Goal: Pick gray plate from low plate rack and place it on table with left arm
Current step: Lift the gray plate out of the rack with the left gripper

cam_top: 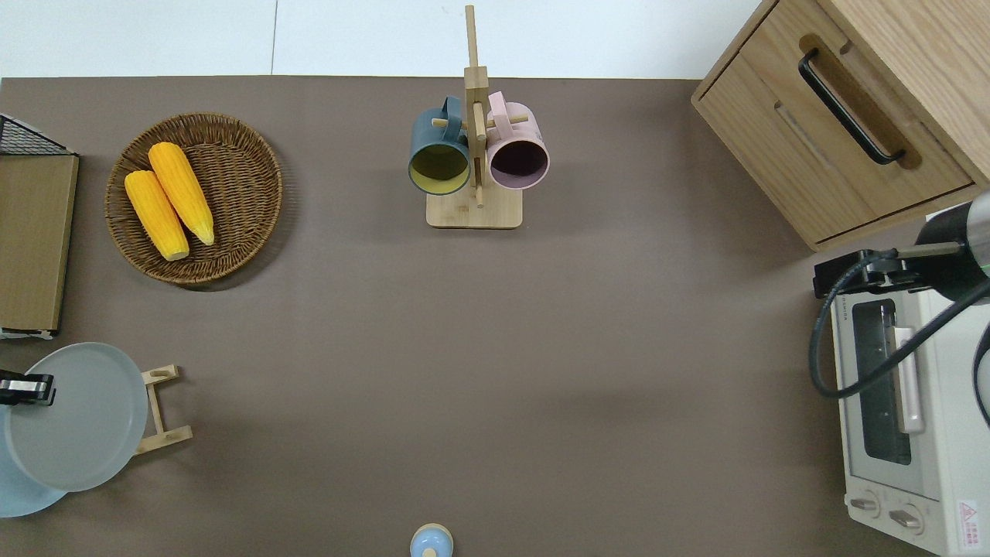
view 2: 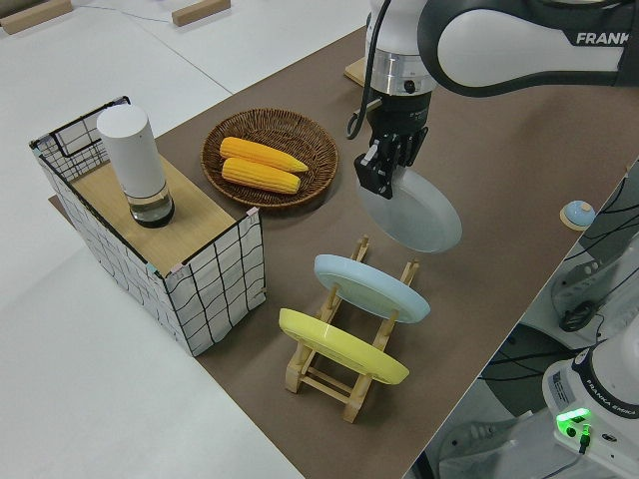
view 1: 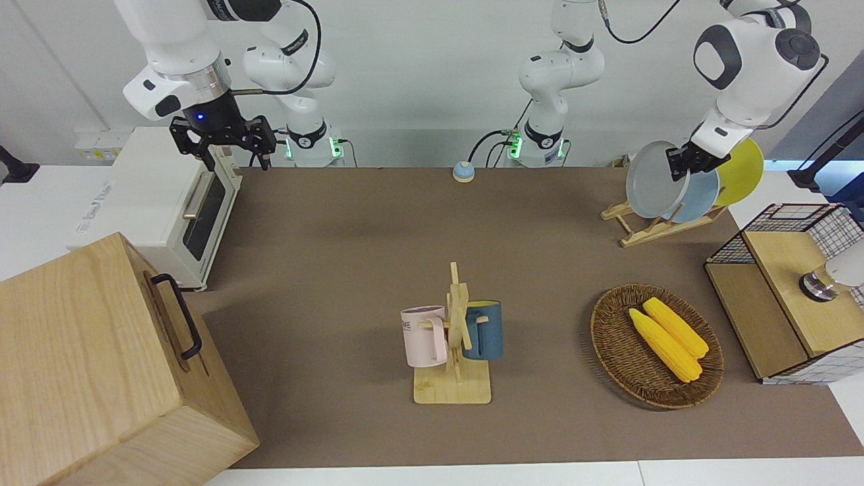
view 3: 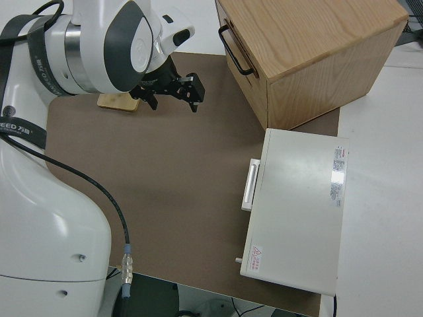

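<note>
Two arms are seen at the bench (view 1: 378, 229). In the front view, read left to right, the right gripper (view 1: 226, 138) is parked with its jaws spread open and empty; a mug stand (view 1: 453, 337) and a basket of corn (view 1: 658, 345) follow, then the left gripper (view 1: 680, 167) with its jaws closed on the rim of the gray plate (view 1: 648, 181).

The plate is held tilted in the air, lifted clear of the low plate rack (view 1: 651, 226). The carry step is judged to be in hand; next, the plate would need to be moved over bare bench, levelled and lowered before release.

The left side view shows the plate fully free, with the light blue plate (view 2: 371, 286) and the yellow plate (view 2: 342, 345) left in the rack, which the overhead view largely hides.
</note>
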Robot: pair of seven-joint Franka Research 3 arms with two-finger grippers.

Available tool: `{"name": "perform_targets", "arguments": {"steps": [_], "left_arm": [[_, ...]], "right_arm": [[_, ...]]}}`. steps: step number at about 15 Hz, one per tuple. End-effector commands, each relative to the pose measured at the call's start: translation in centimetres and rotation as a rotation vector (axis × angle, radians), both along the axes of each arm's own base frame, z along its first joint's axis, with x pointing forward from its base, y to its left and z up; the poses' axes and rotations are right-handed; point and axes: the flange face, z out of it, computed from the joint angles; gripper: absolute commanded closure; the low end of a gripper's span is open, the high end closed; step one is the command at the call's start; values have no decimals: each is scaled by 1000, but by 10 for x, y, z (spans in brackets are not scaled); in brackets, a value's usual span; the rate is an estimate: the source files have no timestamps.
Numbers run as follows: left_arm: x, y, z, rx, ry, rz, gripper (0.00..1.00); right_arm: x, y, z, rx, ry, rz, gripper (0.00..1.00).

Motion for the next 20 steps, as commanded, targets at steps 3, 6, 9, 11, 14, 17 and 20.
{"name": "perform_targets", "arguments": {"steps": [3, 6, 9, 11, 14, 17, 20], "left_arm": [[-10, -49, 61, 47, 61, 51, 1000], [-18, -70, 70, 35, 97, 62, 1000], [-22, -82, 68, -90, 125, 79, 1000], [-23, -85, 68, -162, 128, 89, 1000], [-24, -95, 64, -273, 139, 96, 1000], [-23, -100, 52, -357, 148, 107, 1000], [-21, -105, 35, -409, 139, 120, 1000]], "right_arm": [[0, 1, 3, 3, -5, -2, 17], [0, 1, 3, 3, -4, -2, 17], [0, 1, 2, 3, -4, -2, 17], [0, 1, 3, 3, -5, -2, 17], [0, 1, 2, 3, -4, -2, 17], [0, 1, 3, 3, -5, -2, 17], [0, 1, 3, 3, -5, -2, 17]]}}
